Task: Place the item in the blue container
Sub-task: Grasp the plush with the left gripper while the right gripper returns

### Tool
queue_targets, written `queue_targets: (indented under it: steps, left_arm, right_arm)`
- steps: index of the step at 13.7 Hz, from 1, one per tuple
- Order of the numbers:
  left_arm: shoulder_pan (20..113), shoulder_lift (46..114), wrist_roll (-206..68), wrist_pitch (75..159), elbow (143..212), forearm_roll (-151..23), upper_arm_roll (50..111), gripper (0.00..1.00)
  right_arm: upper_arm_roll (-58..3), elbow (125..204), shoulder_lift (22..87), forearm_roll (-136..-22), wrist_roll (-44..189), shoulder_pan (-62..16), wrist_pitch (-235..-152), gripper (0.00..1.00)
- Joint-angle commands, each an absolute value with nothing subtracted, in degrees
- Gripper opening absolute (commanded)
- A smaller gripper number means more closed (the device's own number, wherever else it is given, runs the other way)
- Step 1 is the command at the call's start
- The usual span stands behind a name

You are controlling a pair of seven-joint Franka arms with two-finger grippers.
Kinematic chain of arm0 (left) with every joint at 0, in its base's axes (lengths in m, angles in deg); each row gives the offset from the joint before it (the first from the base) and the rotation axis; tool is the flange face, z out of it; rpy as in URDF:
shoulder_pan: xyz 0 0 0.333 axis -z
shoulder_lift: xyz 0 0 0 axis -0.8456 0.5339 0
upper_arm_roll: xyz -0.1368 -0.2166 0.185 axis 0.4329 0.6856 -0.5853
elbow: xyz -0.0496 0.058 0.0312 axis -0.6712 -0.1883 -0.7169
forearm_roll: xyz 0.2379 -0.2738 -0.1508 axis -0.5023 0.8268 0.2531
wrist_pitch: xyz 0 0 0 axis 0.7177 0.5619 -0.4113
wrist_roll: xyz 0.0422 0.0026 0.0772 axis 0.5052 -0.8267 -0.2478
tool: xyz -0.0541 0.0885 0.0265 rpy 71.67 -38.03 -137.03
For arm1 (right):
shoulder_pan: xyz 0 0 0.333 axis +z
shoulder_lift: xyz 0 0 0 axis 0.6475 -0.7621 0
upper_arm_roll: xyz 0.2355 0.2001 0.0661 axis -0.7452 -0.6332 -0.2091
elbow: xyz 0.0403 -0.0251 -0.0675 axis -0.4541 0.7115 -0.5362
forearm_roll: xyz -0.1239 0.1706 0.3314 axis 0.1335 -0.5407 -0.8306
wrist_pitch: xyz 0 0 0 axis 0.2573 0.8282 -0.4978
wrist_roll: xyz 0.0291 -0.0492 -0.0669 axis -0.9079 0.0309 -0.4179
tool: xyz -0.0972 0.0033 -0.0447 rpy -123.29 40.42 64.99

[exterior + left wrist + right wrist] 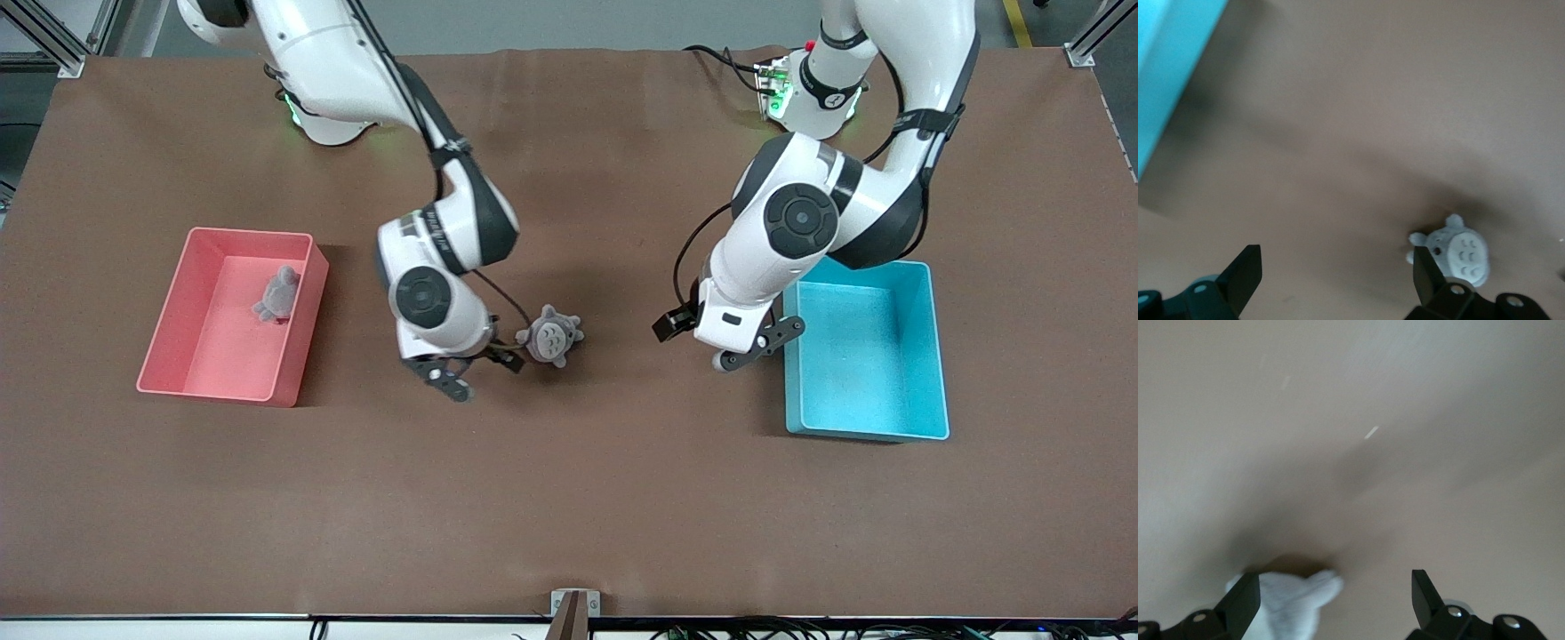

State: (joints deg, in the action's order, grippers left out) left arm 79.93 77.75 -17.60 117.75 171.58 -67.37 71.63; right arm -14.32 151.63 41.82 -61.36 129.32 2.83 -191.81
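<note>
Front view: the blue container (867,351) sits at the left arm's end of the tabletop (569,498); the gray plush toy (551,336) lies mid-table beside the right gripper (476,369). Left wrist view: left gripper (1337,272), jaws apart, toy (1458,257) unheld. Right wrist view: right gripper (1336,595), jaws apart.

Glossy white arms (782,258) with black round joint caps — black cables alongside — and black screwed fingers (1245,270).

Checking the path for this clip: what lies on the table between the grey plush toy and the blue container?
In the front view, only bare brown table, with the left gripper above it, beside the blue container; the grey plush toy lies beside the right gripper.
</note>
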Motion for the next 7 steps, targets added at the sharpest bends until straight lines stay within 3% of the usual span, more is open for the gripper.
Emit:
queue_targets:
  steps: [1,5,7]
  left_arm:
    - [83.13,82.02,-8.61,123.55,170.24,-64.99,71.21,1.00]
    - [89.71,92.29,8.44,129.88,161.82,-64.45,71.12,1.00]
    - [92.70,95.21,14.96,134.18,161.09,-64.89,71.04,1.00]
  right_arm:
    - [-7.88,159.31,51.18,-61.13,121.84,2.63,-188.75,1.00]
    - [4.86,172.14,61.30,-60.69,97.44,2.36,-188.75,1.00]
    - [11.81,177.34,64.04,-60.69,88.45,2.45,-188.93,1.00]
